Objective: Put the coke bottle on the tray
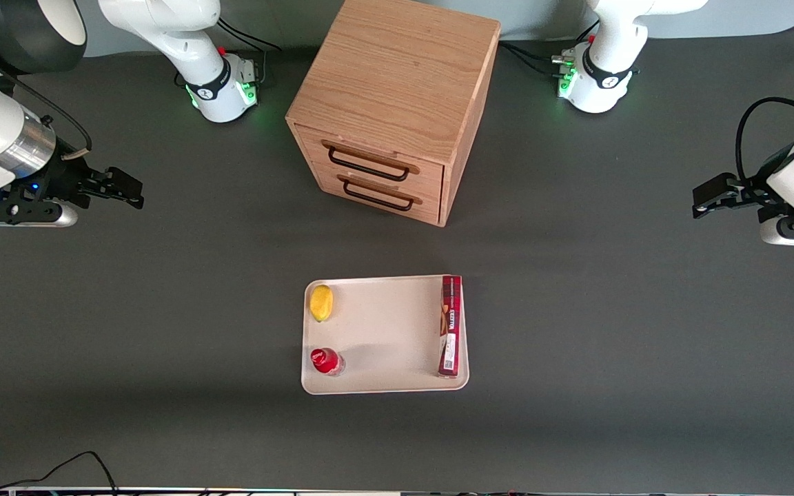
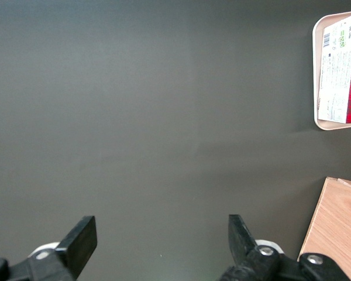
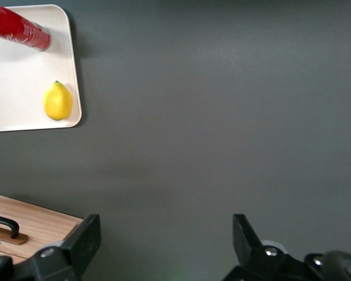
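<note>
From the front view I see the coke bottle (image 1: 326,361) standing upright on the tray (image 1: 383,331), in the corner nearest the camera toward the working arm's end. The lemon (image 1: 321,302) lies farther from the camera on the same side, and the red carton (image 1: 450,325) lines the tray's edge toward the parked arm. My gripper (image 1: 125,189) hangs well apart over the bare worktop (image 1: 163,310), fingers spread and holding nothing. Both wrist views show the gap between their fingers (image 3: 88,237); only the front view shows the whole wooden cabinet (image 1: 390,110).
</note>
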